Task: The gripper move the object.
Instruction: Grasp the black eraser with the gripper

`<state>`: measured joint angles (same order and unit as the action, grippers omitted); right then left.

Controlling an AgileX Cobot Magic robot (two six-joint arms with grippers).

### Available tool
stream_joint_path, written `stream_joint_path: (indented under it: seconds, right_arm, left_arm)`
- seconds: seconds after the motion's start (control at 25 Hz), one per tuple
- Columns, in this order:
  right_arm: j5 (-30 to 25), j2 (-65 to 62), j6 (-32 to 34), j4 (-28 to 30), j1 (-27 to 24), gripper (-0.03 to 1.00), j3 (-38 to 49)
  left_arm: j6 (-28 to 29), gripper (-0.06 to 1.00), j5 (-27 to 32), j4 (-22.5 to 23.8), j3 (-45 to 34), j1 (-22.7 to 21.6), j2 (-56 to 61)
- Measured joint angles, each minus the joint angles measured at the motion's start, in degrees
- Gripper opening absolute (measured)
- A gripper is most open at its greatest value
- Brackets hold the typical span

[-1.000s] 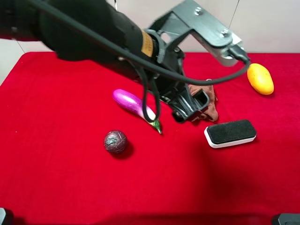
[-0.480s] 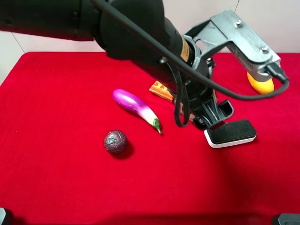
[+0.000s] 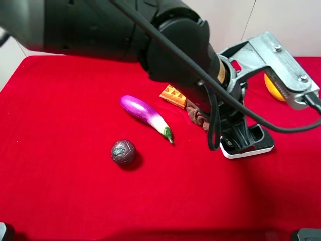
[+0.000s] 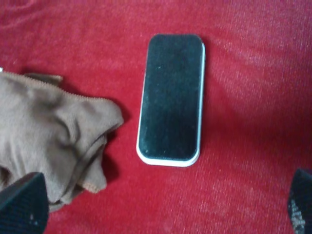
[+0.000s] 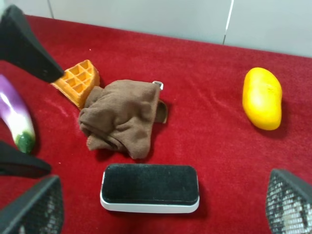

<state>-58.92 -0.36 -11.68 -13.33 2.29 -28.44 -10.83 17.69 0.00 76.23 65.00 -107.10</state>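
The eraser point(image 3: 265, 144), a white base with a black felt top, lies flat on the red cloth at the right. My left gripper point(image 3: 246, 138) reaches across from the left and hangs just over the eraser's left end, hiding that part. In the left wrist view the eraser point(image 4: 170, 109) lies whole ahead of the left gripper point(image 4: 161, 204), whose black fingertips point(image 4: 19, 202) stand wide apart, open and empty. The right wrist view shows the eraser point(image 5: 149, 187) in front of my right gripper point(image 5: 158, 204), open with mesh pads point(image 5: 290, 200) wide apart. The right gripper is outside the high view.
A brown cloth point(image 3: 196, 116) lies crumpled just left of the eraser, beside an orange waffle piece point(image 3: 173, 96). A purple eggplant point(image 3: 145, 116) and a dark ball point(image 3: 124, 151) lie further left. A yellow mango point(image 3: 271, 86) sits behind the left arm's bracket.
My left arm has swung to the right, from above the brown cloth to above the eraser's left end. The waffle piece has come into view. The objects have not moved.
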Motion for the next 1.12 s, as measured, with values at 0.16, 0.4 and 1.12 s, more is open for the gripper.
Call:
stream_joint_path:
  seconds: [0.16, 0.4, 1.12]
  right_arm:
    - [0.00, 0.00, 0.00, -0.57, 0.00, 0.63, 0.00]
    - [0.00, 0.00, 0.00, -0.62, 0.00, 0.63, 0.00]
    - [0.05, 0.00, 0.00, -1.42, 0.00, 0.63, 0.00]
  left_arm:
    - [-0.49, 0.98, 0.15, 0.00, 2.59, 0.16, -2.50]
    - [-1.32, 0.98, 0.15, 0.31, 5.65, 0.16, -6.05]
    - [-1.50, 0.98, -4.14, 1.64, 8.68, 1.61, -12.48]
